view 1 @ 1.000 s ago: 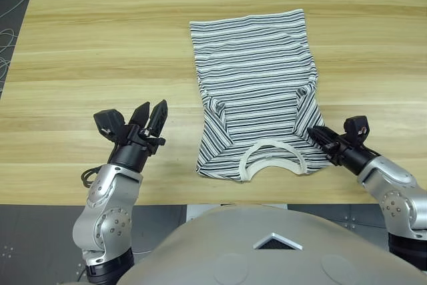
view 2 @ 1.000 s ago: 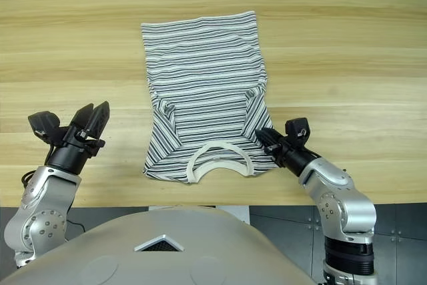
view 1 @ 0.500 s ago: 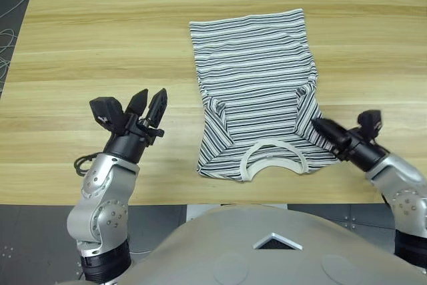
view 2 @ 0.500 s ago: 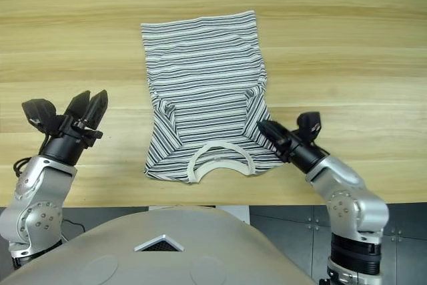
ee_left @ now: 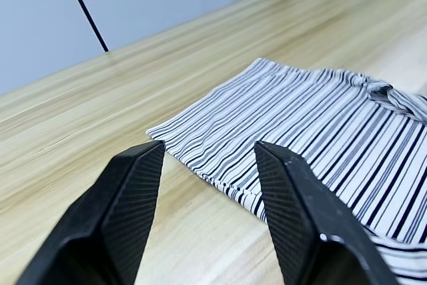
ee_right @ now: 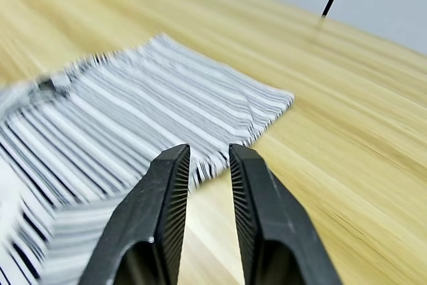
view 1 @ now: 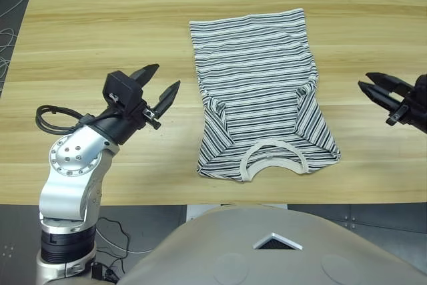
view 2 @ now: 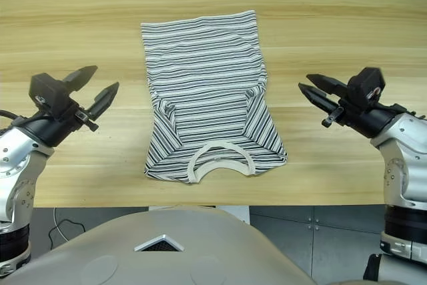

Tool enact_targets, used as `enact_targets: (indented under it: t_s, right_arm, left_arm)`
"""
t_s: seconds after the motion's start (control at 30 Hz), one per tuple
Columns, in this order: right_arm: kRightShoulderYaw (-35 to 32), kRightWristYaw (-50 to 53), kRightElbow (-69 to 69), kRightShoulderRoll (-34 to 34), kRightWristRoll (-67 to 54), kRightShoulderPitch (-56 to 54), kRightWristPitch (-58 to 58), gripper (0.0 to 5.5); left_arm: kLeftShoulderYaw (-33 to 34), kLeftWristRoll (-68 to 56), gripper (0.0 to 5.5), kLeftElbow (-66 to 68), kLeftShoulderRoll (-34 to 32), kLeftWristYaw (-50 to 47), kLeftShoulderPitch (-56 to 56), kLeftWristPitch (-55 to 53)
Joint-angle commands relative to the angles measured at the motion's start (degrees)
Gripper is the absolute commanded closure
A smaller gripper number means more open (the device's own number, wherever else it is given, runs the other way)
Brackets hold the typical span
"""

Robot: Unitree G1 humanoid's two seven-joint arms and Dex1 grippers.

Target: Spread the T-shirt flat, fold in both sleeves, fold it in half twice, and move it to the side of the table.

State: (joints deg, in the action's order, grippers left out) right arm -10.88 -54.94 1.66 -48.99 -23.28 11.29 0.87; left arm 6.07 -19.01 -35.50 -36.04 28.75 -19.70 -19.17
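In the left eye view, the striped T-shirt [view 1: 257, 91] lies flat on the wooden table [view 1: 100, 18], about mid-table, with its white collar [view 1: 273, 159] at the edge nearest the robot and its hem at the far end. Both sleeves look to be turned in over the body, which leaves a narrow, roughly rectangular shape. The left gripper [view 1: 165, 77] hangs above bare wood just left of the shirt, with its two fingers spread wide and nothing between them. The right gripper [view 1: 365, 79] hangs well off the shirt's right side and holds nothing. The right eye view gives the same layout and shows this claw's fingers parted by a smaller gap. In the left wrist view, the parted fingers [ee_left: 133, 198] frame a far hem corner of the shirt, which lies smooth on the wood. In the right wrist view, the fingers [ee_right: 170, 191] stand close together but not touching, aimed toward the other far hem corner. Judged from this, the spreading and the sleeve folds are done. The two folds in half and the move to the side of the table are left to do, and neither claw touches the cloth.
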Motion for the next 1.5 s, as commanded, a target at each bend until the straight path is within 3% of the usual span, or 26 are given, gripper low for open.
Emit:
enact_targets:
  t_s: [0.03, 0.27, 0.4, 0.47, 0.53, 0.67, 0.73, 0.83, 1.03, 1.2, 1.5]
  right_arm:
    - [11.0, -8.5, -20.4, -7.5, 22.5, -12.0, 39.3, 3.74]
    - [18.9, -5.9, -44.0, -6.7, 43.2, -26.5, 83.8, 2.42]
    - [14.4, 6.2, -44.8, -5.0, 62.1, -27.3, 91.6, 2.26]
    - [27.4, 48.6, -36.9, -11.7, 92.2, -28.3, 76.9, 2.26]
    - [41.0, 76.5, -35.4, -15.9, 110.8, -30.6, 63.9, 2.26]
    - [56.7, 104.3, -40.4, -17.2, 126.7, -34.0, 48.8, 2.26]
    - [63.0, 114.1, -43.9, -16.3, 131.8, -35.3, 44.0, 2.26]
    - [77.8, 129.9, -52.9, -14.1, 136.1, -37.9, 33.9, 2.26]
    - [94.1, 145.6, -64.0, -6.9, 136.3, -37.4, 20.7, 2.26]
    - [105.0, 147.4, -59.0, -4.4, 136.1, -37.5, 17.6, 2.26]
    - [116.7, 147.4, -47.8, -4.4, 132.5, -50.5, 32.3, 2.26]
  left_arm:
    - [-2.2, 11.5, 2.98, 7.6, -5.6, 4.5, -2.5, 12.8]
    - [-2.2, 15.1, 2.98, 10.1, -3.7, 3.1, -4.4, 17.1]
    - [-2.9, 15.6, 2.98, 9.5, -2.4, 2.7, -5.4, 17.5]
    - [-3.1, 15.9, 2.98, 9.2, -2.0, 2.5, -6.0, 17.8]
    - [-3.0, 15.9, 2.98, 8.9, -1.8, 2.5, -6.3, 17.9]
    - [-2.5, 15.6, 2.98, 8.5, -1.7, 2.6, -7.0, 17.9]
    - [-2.3, 15.4, 2.98, 8.4, -1.6, 2.6, -7.3, 17.9]
    - [-2.1, 15.1, 2.98, 8.3, -1.9, 3.2, -7.1, 17.8]
    - [0.0, 13.6, 2.98, 8.3, -3.3, 4.9, -7.4, 18.0]
    - [1.3, 13.2, 2.98, 8.0, -3.5, 5.8, -8.1, 18.0]
    - [-0.2, 13.9, 2.98, 5.9, -0.7, 4.9, -9.5, 16.8]
